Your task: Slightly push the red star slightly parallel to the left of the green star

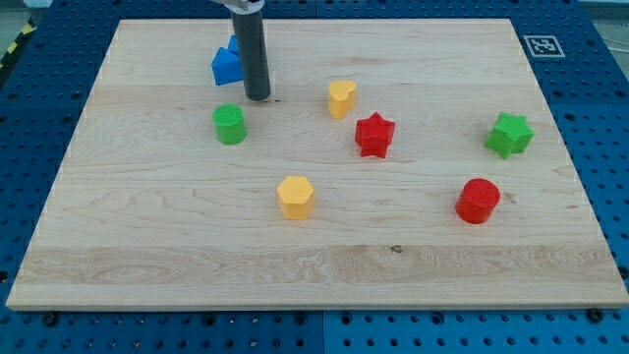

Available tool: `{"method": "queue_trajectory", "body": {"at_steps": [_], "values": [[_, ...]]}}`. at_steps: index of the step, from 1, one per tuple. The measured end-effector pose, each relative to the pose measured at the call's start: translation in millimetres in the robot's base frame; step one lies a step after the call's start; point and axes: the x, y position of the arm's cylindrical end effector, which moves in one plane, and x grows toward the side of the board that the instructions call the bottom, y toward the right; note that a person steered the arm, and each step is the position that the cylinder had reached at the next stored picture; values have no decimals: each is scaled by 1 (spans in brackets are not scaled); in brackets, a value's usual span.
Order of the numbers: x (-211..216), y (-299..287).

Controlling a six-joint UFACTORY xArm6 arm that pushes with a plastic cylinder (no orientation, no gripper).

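Note:
The red star [374, 135] lies near the middle of the wooden board [314, 265]. The green star [509, 135] lies at the view's right, level with the red star and well apart from it. My tip [257, 97] rests on the board at the view's upper left, far to the left of the red star, just right of a blue block [226, 65] and above right of the green cylinder [230, 124]. It touches no block that I can make out.
A yellow heart-like block [341, 98] sits just up and left of the red star. A yellow hexagon [295, 197] lies below the middle. A red cylinder [478, 201] lies below the green star. A second blue block is partly hidden behind the rod.

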Motion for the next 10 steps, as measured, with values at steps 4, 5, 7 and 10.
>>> {"method": "queue_trajectory", "body": {"at_steps": [4, 5, 7, 10], "values": [[39, 32], [39, 32], [39, 35], [39, 46]]}}
